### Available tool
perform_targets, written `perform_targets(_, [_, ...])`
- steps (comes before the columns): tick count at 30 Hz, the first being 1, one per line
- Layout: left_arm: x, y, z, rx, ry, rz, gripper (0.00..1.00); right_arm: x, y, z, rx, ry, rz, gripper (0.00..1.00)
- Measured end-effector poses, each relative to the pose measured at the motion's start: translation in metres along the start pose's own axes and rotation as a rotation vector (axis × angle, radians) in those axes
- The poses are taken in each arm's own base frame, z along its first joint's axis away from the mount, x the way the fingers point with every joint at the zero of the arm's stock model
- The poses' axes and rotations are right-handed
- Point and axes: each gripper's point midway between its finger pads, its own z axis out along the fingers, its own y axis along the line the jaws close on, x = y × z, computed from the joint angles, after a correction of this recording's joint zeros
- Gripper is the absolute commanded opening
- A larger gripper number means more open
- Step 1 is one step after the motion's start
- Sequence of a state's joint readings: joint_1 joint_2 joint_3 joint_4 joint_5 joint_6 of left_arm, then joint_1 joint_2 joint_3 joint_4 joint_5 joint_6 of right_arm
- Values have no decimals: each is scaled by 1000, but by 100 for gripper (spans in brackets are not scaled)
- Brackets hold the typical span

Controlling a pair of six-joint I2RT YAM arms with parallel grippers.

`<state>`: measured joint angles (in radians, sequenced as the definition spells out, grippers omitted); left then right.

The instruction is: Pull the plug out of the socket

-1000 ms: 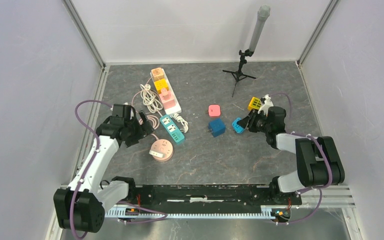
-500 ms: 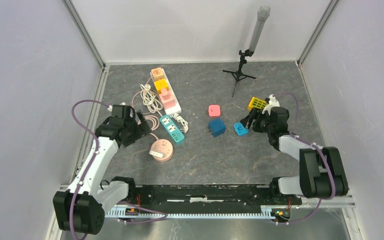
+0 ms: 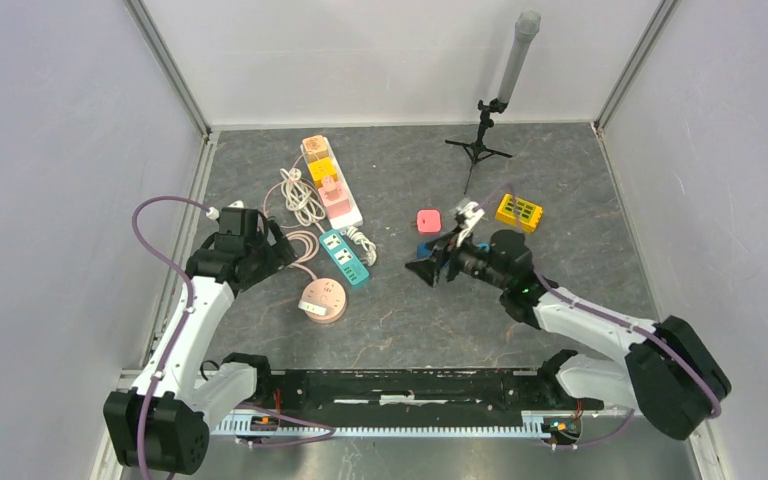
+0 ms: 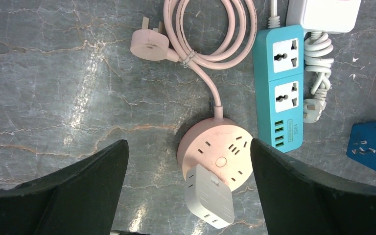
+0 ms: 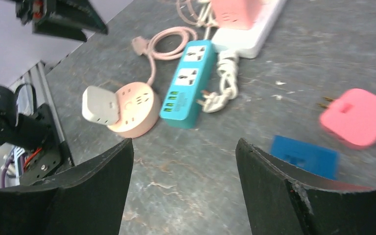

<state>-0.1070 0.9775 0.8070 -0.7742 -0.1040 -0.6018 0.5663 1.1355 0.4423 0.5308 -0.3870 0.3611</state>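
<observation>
Left wrist cam: I've got grey table (image 4: 54, 98). L gripper (image 4: 187, 144) is spread wide, empty, hovering near round pink socket (image 4: 225, 139). R gripper (image 5: 183, 142) is also released, holding nothing, nr blue cube (image 5: 303, 155). White plug (image 4: 209, 196) is seated in socket's edge, not pulled yet.

Surface: grey marbled table (image 3: 560, 180) | near my left pincer (image 4: 188, 143): round pink socket (image 4: 215, 149) | to its right: teal power strip (image 4: 279, 88) | by my right pincer (image 5: 183, 144): blue adapter (image 5: 303, 154), pink adapter (image 5: 357, 117)
</observation>
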Motion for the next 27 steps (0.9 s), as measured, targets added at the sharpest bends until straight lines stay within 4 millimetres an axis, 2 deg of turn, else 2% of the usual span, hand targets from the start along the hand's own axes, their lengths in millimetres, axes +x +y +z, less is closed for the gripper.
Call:
perform_targets(7, [1,0,-2,-2,6,1,100,35,80,48,-145,113,-141,81])
perform_targets(13, [1,-1,-1,-3,21,1,100,56,130,87,-182,160,-271,81])
perform_targets(20, [2,5,3,-27,38,-13,100,88,158,123,-143,193,-473,81])
perform_targets(27, [6,4,8,-7,71,-38,100,112,159,138,-156,236,-575,76])
